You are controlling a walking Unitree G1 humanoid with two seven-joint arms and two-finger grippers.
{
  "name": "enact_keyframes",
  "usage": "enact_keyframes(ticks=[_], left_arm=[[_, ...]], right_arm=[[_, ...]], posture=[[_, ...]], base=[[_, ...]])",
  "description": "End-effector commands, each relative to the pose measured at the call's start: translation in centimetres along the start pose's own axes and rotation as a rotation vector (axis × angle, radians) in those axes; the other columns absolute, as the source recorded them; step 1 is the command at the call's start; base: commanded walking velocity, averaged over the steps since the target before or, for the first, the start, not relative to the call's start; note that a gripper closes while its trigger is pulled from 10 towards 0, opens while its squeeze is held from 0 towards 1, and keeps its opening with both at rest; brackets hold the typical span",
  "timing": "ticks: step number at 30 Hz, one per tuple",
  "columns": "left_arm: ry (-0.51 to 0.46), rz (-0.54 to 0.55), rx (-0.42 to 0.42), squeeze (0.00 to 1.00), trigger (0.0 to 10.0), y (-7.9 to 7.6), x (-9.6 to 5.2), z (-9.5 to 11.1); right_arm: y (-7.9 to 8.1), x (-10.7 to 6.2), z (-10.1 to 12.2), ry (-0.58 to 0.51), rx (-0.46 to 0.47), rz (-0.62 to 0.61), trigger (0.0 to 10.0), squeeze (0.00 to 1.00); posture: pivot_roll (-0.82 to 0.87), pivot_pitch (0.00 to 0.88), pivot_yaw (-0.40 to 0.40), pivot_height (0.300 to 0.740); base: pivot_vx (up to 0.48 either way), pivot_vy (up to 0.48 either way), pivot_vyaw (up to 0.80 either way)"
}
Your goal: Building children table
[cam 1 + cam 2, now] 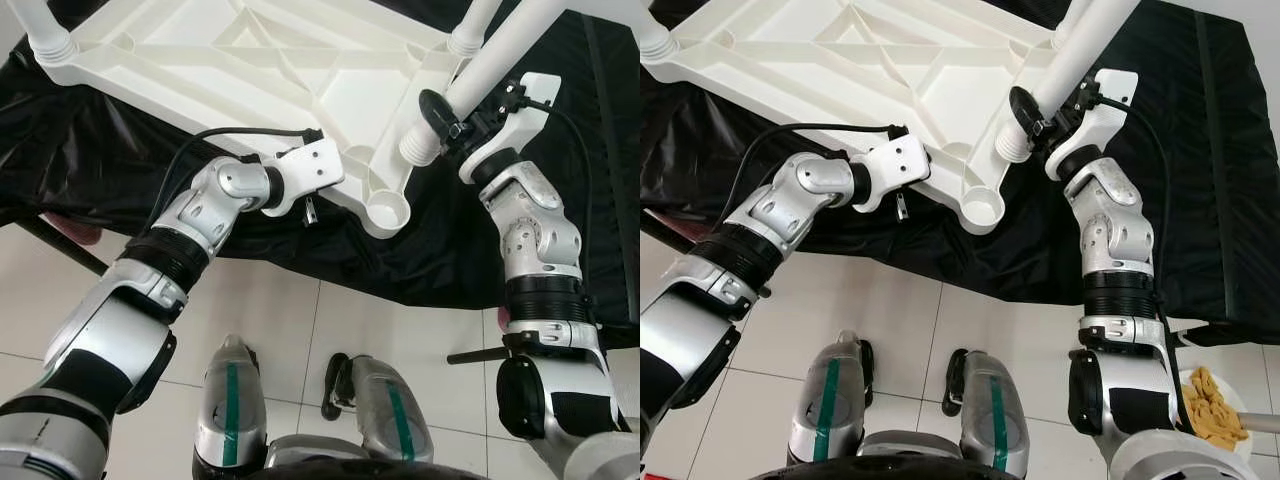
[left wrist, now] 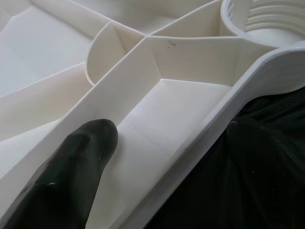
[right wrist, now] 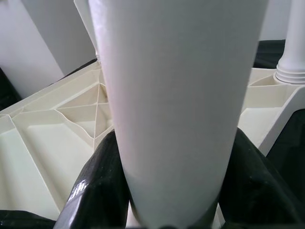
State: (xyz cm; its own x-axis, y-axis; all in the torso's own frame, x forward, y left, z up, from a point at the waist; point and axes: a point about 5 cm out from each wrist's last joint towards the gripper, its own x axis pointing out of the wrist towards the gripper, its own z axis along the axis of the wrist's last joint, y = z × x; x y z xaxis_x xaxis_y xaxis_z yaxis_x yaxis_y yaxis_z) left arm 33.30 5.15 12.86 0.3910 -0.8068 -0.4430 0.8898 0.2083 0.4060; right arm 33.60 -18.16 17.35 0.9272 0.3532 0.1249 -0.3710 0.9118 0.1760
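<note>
Right fingers [image 3: 102, 191]: clenched around the loose white leg [image 1: 500, 55], threaded end just above and beside the empty socket [image 1: 388, 211].
Left fingers [image 2: 71, 181]: one pad pressed inside a rib pocket near that socket; grip state cannot be told.
Tabletop [image 1: 250, 60]: upside down on the black-covered worktop [image 1: 470, 250], socket corner near its edge.
Advice: probably brace the top, square the thread over the socket, then twist.
Count: one tabletop; three legs visible, two seated; one open socket.
</note>
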Motion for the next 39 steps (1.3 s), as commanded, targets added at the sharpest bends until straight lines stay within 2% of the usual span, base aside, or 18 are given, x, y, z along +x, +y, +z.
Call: enact_keyframes(ticks=[1, 16, 22, 28, 33, 37, 39], left_arm=[[-0.044, 0.222, 0.04, 0.0, 10.0, 1.8, 0.1, 1.5], [-0.072, 0.209, 0.074, 0.0, 10.0, 1.7, 2.0, 3.2], [-0.064, 0.222, 0.084, 0.0, 10.0, 1.5, 2.6, 3.2], [-0.047, 0.256, 0.055, 0.0, 10.0, 1.5, 2.6, 2.5], [-0.04, 0.325, 0.035, 0.0, 10.0, 1.9, 2.7, 2.3], [-0.049, 0.386, -0.016, 0.0, 10.0, 2.4, 2.7, 2.2], [-0.08, 0.45, -0.084, 0.0, 10.0, 2.8, 2.6, 2.5]], right_arm=[[-0.1, -0.2, 0.4, -0.018, 0.002, -0.012, 10.0, 0.0], [-0.3, -0.6, 0.4, -0.024, 0.002, -0.028, 10.0, 0.0], [-0.3, -0.7, 0.6, -0.036, 0.003, -0.039, 10.0, 0.0], [-0.2, -0.9, 0.6, -0.042, 0.008, -0.042, 10.0, 0.0], [-0.1, -1.0, 0.6, -0.047, 0.017, -0.043, 10.0, 0.0], [0.0, -1.1, 0.6, -0.057, 0.022, -0.039, 10.0, 0.0], [0.1, -1.1, 0.7, -0.064, 0.022, -0.036, 10.0, 0.0]], posture=[[0.05, 0.04, -0.04, 0.74], [0.05, 0.063, -0.031, 0.74], [0.04, 0.072, -0.032, 0.74], [0.04, 0.079, -0.031, 0.74], [0.03, 0.088, -0.032, 0.74], [0.03, 0.091, -0.033, 0.74], [0.04, 0.093, -0.034, 0.74]], base=[[0.0, 0.0, 0.0], [0.0, 0.0, 0.0], [0.0, 0.0, 0.0], [0.0, 0.0, 0.0], [0.0, 0.0, 0.0], [0.0, 0.0, 0.0], [0.0, 0.0, 0.0]])
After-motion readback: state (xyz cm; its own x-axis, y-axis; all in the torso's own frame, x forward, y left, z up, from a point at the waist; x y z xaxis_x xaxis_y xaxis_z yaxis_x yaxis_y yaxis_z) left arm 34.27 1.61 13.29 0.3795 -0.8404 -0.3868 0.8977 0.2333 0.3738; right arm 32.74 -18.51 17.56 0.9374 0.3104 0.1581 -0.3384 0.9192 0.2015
